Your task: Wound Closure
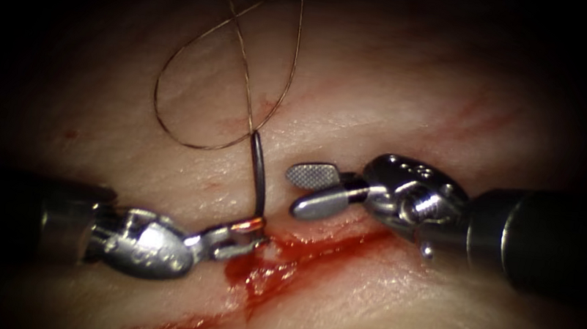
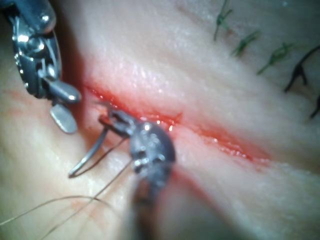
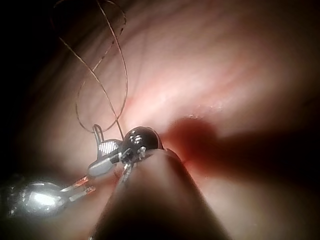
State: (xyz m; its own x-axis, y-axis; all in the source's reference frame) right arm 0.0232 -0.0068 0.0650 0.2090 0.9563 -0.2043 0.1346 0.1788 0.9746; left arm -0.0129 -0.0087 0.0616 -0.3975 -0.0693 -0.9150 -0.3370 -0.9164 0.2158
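The tissue (image 1: 398, 88) has a cut (image 1: 321, 249) running slantwise, wet with red fluid (image 1: 262, 275). My left tool (image 1: 244, 238) is shut on the dark curved needle (image 1: 260, 175) near its lower end, right at the cut's left edge. The needle's body rises free above the tissue on the left side. From its upper end the thread (image 1: 244, 70) runs off in a wide loop. My right tool (image 1: 294, 192) stands open just right of the needle and holds nothing. The left wrist view shows the same grip (image 2: 107, 119) on the needle (image 2: 90, 157).
Several dark knotted stitches (image 2: 277, 54) sit on the tissue farther along. The thread loop lies on the tissue on the left side of the cut, behind the needle. The right tool's shaft (image 1: 550, 242) crosses over the cut's right part.
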